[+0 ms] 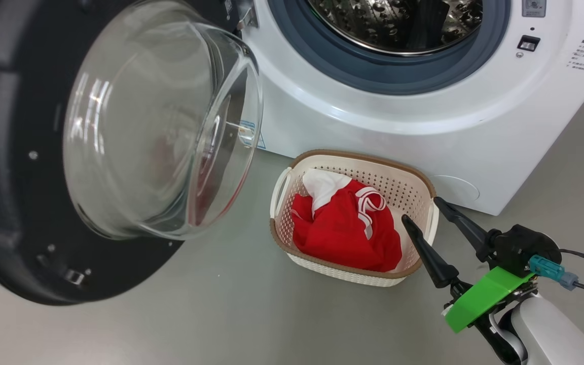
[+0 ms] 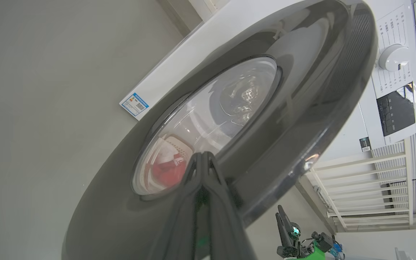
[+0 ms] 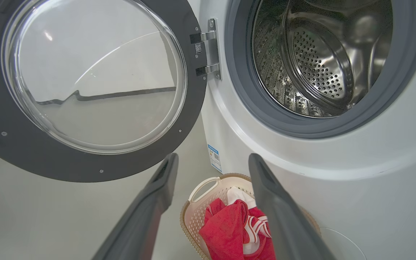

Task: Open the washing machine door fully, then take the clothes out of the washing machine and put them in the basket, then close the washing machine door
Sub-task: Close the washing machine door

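The washing machine door [image 1: 3, 177] stands swung wide open on the left, its glass bowl facing me. In the washing machine [image 1: 373, 116] the steel drum [image 3: 320, 54] shows no fabric. The red clothes [image 1: 342, 228] with white trim lie in the basket [image 1: 363, 156] on the floor before the machine. My right gripper [image 1: 421, 209] hovers open by the basket's right rim, holding nothing. In the right wrist view it [image 3: 212, 157] looks down over the basket [image 3: 183, 220] and clothes [image 3: 226, 227]. My left gripper [image 2: 202, 155] is shut, its tip close against the door's outer black face [image 2: 302, 90].
Grey floor spreads in front of and left of the basket. The door hinge [image 3: 208, 54] sits between door and drum opening. The machine's control panel and dial [image 2: 392, 57] and a white slatted rack [image 2: 367, 187] appear in the left wrist view.
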Tool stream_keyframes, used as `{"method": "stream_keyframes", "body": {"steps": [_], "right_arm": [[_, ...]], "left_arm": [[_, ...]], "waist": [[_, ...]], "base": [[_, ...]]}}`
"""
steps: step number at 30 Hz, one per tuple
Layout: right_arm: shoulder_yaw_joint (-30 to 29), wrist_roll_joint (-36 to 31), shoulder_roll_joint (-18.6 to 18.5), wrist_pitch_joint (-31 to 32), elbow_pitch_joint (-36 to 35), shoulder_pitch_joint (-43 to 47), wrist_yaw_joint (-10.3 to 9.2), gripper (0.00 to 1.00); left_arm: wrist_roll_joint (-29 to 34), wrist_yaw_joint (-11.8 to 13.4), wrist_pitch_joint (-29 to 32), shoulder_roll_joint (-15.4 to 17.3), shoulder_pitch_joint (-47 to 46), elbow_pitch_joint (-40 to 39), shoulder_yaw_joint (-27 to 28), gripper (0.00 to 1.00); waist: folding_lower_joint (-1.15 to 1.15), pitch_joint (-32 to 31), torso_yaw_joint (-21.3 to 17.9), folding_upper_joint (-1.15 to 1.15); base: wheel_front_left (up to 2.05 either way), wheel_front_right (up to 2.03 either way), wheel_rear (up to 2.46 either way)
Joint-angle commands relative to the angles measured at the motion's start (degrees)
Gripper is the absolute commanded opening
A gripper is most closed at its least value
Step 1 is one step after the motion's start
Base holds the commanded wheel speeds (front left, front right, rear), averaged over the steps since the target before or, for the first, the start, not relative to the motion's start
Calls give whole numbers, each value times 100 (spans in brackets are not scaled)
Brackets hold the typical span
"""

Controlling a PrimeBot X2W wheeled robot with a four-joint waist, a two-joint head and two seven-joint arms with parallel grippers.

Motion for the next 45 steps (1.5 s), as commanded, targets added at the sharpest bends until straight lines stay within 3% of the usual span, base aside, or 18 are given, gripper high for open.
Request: {"method": "stream_keyframes", "body": {"steps": [1,9,24,32,45], "right_arm": [[49,6,15,-44,-154,112,9,100],[-38,-17,43,-44,-198,163,9,100],[-216,-112,194,-44,-290,152,9,100],[-291,-166,302,-44,-350,153,9,100],[-418,-259,488,-44,-460,74,9,100]], "left_arm": [[-72,-25,119,303,24,-296,211,0],[-245,-25,553,181,399,-1261,310,0],[-112,-25,1138,-663,299,-2652,-54,0],[45,-25,1214,-1130,75,-2959,-406,0],[304,-25,1059,-1499,-559,-2665,-680,0]], "waist": [[0,-22,-26,0],[0,-39,-155,0],[0,74,-876,0],[0,147,-1369,0],[0,417,-2166,0]], "base": [[0,0,0],[0,0,0],[0,0,0],[0,0,0],[0,0,0]]}}
